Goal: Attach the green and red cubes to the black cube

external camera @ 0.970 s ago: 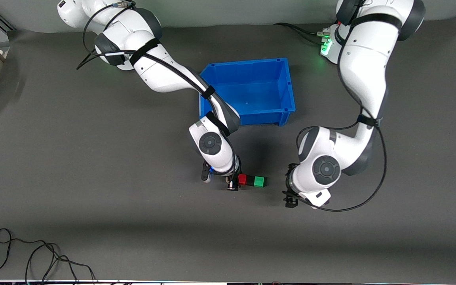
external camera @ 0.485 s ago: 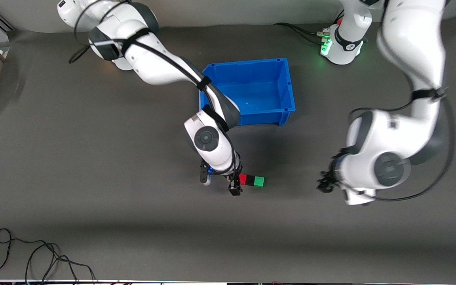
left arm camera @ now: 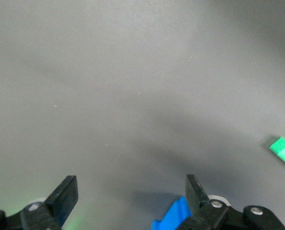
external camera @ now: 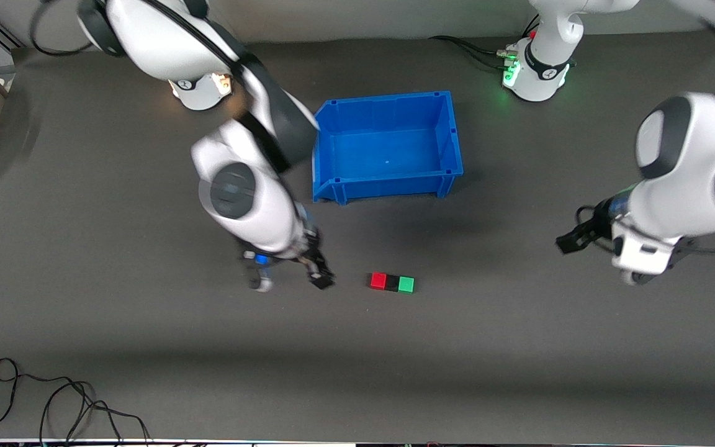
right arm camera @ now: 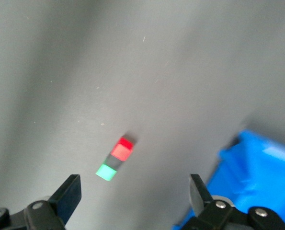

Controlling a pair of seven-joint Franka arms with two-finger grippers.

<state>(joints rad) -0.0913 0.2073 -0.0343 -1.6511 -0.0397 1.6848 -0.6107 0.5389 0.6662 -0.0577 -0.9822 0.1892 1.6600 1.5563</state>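
A: On the grey bench (external camera: 146, 347), nearer the front camera than the blue plastic bin (external camera: 452, 133), your small red cube (external camera: 379, 280), matte black cube (external camera: 391, 283) and green cube (external camera: 406, 284) sit joined.

B: Both empty — left pincer (external camera: 571, 241) and right pincer (external camera: 289, 276) spread. Sweep low and you could knock the row apart.

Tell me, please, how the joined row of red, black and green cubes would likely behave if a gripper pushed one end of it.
The row, red cube, black cube and green cube, lies flat on the table, so it would probably slide, not roll. Pushed off-centre, it may pivot. Being small, it is likely light. Both the left gripper and the right gripper are open and away from it.
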